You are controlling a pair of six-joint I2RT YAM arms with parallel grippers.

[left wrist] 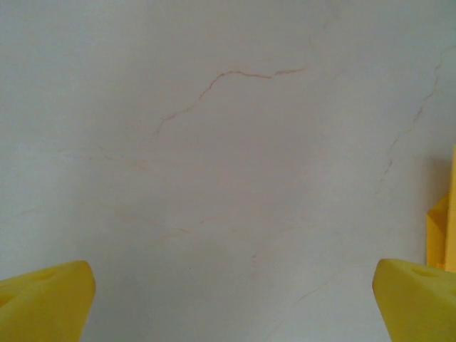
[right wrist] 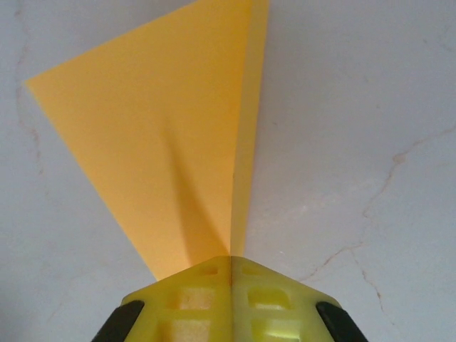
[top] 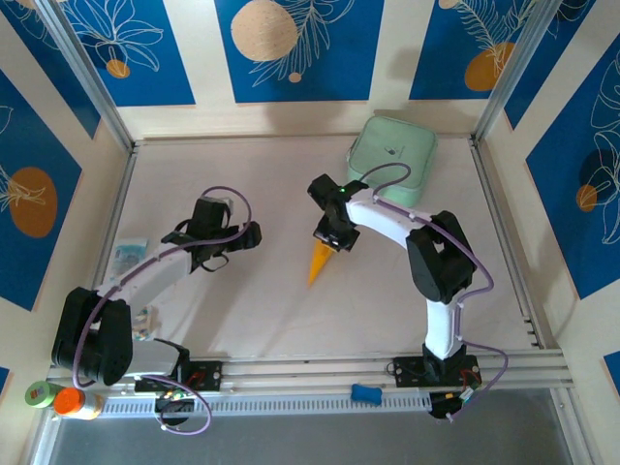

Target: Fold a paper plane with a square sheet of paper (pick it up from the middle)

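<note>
Clenched shut with the right hand (right wrist: pixel 230 274) on the paper plane (right wrist: pixel 178 142), pinching the orange paper just where a fold line meets the fingertips. Sitting near the middle of the worktop (top: pixel 252 320), with the pointed tip aimed toward 7 o'clock and the mint-green case (top: pixel 392 155) well apart at 1 o'clock.

Could slip out on a quick lift, thin smooth paper giving the fingertips little to bite on. Could crush or splay the layers under the pinch and spoil the crease. Likely to droop or twist once raised, being held at one spot with the rest unsupported. Could catch the tip on the worktop and bend it if carried sideways before rising. Cannot tell from here whether every layer sits inside the pinch; if not, may fan open when lifted.

Reaching in from the base at 5 o'clock, elbow raised and bent over the right side, forearm angled toward 10 o'clock, wrist tipped down onto the paper. Left hand (top: pixel 208 240) spread wide and grasping nothing, hovering over bare worktop at 9 o'clock of the paper plane, well apart from it, arm stretched low from its base at 7 o'clock toward 1 o'clock
</note>
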